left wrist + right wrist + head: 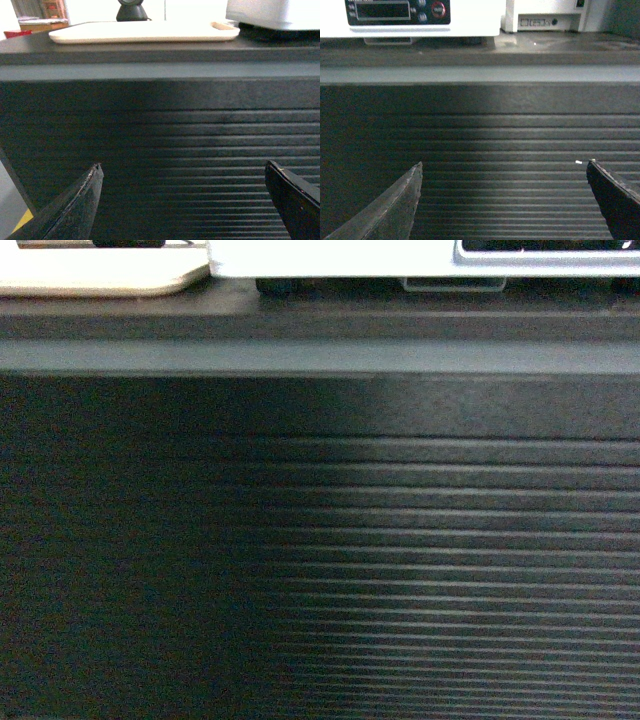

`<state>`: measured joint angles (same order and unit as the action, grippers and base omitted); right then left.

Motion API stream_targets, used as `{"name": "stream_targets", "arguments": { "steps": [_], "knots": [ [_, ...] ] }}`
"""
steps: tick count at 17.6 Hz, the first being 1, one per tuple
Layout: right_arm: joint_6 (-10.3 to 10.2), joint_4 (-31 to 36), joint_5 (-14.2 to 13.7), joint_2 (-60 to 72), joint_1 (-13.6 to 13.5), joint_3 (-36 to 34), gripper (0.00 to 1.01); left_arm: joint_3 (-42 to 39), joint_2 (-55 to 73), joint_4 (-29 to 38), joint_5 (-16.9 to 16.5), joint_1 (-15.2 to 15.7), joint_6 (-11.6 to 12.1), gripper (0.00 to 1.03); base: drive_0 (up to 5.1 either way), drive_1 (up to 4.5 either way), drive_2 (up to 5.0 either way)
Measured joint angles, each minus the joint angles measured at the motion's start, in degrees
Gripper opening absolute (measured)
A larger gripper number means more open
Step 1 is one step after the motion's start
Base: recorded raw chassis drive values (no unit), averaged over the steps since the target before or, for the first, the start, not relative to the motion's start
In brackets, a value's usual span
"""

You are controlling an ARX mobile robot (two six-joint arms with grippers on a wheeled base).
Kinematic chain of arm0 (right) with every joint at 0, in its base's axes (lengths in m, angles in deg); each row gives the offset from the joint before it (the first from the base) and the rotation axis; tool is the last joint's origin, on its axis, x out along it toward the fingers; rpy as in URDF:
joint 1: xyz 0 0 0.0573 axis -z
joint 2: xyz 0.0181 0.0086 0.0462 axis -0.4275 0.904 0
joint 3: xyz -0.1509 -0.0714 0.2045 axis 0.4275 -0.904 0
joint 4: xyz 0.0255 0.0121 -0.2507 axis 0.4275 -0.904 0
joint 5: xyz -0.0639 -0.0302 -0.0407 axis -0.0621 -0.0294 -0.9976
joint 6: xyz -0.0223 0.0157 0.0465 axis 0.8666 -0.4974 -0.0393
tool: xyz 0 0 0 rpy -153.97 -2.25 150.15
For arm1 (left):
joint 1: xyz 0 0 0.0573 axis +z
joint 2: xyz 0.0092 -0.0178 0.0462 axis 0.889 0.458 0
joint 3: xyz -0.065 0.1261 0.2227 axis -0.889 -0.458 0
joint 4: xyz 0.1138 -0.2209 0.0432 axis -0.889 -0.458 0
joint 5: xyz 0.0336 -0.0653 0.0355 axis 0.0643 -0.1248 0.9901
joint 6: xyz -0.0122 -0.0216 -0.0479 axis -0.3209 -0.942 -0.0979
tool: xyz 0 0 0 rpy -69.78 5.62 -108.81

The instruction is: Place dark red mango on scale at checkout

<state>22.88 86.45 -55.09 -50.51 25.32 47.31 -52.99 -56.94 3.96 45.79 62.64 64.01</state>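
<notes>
The dark checkout counter fills the head view with its ribbed front. On its top sits the white scale, only its lower edge showing; its dark display and buttons appear in the right wrist view. The dark red mango is out of view. My left gripper is open and empty, facing the ribbed front below the counter's edge. My right gripper is likewise open with nothing between its fingers, in front of the slats. Neither gripper appears in the head view.
A beige tray lies on the counter left of the scale, also the tray in the left wrist view, with a black stand behind it. A white device stands right of the scale.
</notes>
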Motion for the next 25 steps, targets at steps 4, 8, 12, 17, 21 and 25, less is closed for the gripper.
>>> {"name": "stream_targets", "arguments": {
  "steps": [4, 8, 12, 17, 21, 25],
  "knots": [
    [-0.07, -0.13, 0.00, 0.00, 0.00, 0.00, 0.98, 0.00, 0.00, -0.02, -0.04, 0.00, 0.00, 0.98, 0.0, 0.00, 0.0],
    [-0.07, -0.04, -0.02, 0.00, 0.00, 0.00, 0.98, 0.00, 0.00, 0.02, -0.02, 0.00, 0.00, 0.98, 0.0, 0.00, 0.0],
    [0.00, -0.28, 0.07, 0.00, 0.00, 0.00, 0.98, 0.00, 0.00, -0.22, 0.07, 0.00, -0.02, 0.98, 0.0, 0.00, 0.0],
    [-0.04, -0.20, -0.02, 0.00, 0.00, 0.00, 0.98, 0.00, 0.00, -0.17, 0.00, 0.00, -0.02, 0.98, 0.0, 0.00, 0.0],
    [-0.04, -0.11, -0.02, 0.00, 0.00, 0.00, 0.98, 0.00, 0.00, -0.13, 0.00, 0.00, -0.02, 0.98, 0.0, 0.00, 0.0],
    [-0.04, -0.13, -0.02, 0.00, 0.00, 0.00, 0.98, 0.00, 0.00, -0.13, 0.00, 0.00, -0.02, 0.98, 0.0, 0.00, 0.0]
  ]
}}
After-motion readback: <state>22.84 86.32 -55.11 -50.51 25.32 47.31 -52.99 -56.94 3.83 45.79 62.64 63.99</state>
